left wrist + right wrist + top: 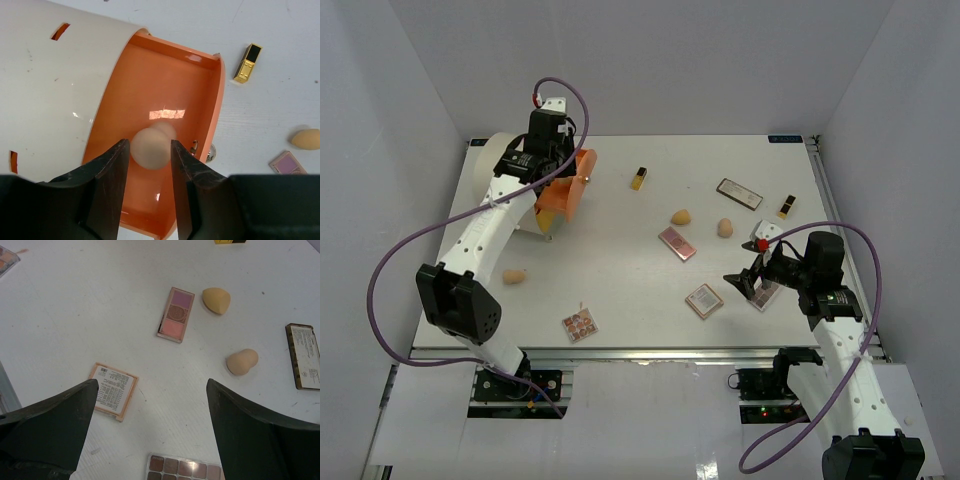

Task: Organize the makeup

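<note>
Left gripper (148,144) narrowly parted | peach egg-shaped foam sponge (150,150) between jaws, over orange drawer (170,85) of cream cylinder (50,90) | right gripper (152,385) wide, well apart from cylinder | risk: springy sponge may bounce over drawer rim.

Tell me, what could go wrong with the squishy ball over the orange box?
The sponge sits between the left gripper's fingers above the orange drawer; it might cling to a finger or bounce over the drawer's rim onto the table. The right gripper, wide open above the brown palette, is too far away to catch it.
</note>
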Action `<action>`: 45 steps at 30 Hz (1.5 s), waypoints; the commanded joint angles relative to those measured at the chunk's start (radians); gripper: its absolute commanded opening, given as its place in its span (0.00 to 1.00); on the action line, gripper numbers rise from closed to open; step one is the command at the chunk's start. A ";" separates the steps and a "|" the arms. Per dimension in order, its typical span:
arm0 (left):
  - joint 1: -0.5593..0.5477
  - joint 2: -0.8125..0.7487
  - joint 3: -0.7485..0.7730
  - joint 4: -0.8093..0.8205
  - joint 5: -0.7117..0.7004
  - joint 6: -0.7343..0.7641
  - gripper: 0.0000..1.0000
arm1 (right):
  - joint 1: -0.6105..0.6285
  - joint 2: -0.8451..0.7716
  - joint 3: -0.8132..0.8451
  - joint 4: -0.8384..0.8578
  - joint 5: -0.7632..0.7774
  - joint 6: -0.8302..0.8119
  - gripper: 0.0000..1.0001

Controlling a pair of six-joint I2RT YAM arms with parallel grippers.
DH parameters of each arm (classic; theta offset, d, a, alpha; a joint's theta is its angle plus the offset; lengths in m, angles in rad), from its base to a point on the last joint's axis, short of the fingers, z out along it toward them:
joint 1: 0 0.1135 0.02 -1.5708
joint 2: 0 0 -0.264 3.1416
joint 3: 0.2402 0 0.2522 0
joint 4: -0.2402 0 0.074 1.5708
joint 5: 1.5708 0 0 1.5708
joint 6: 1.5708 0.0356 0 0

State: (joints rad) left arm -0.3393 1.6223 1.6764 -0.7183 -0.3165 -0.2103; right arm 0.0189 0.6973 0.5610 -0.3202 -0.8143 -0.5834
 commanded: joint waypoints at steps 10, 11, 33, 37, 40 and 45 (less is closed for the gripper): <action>0.006 -0.220 -0.058 0.008 0.096 -0.025 0.52 | -0.007 0.042 0.028 0.047 -0.040 0.016 0.96; 0.006 -0.252 -0.077 0.015 0.118 -0.027 0.53 | -0.007 0.066 0.041 0.065 -0.044 0.032 0.97; 0.006 -1.103 -0.856 0.295 0.493 -0.050 0.75 | 0.072 0.954 0.585 -0.033 0.526 0.370 0.72; 0.005 -1.135 -0.903 0.310 0.443 -0.043 0.75 | 0.076 1.032 0.617 -0.034 0.476 0.395 0.68; 0.006 -1.148 -0.931 0.322 0.411 -0.032 0.75 | 0.084 1.075 0.656 -0.042 0.462 0.407 0.67; 0.006 -1.176 -0.975 0.360 0.365 -0.031 0.75 | 0.088 1.138 0.702 -0.040 0.468 0.412 0.66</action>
State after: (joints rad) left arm -0.3355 0.4687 0.7316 -0.4178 0.1056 -0.2489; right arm 0.1010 1.8025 1.1940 -0.3620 -0.3253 -0.1912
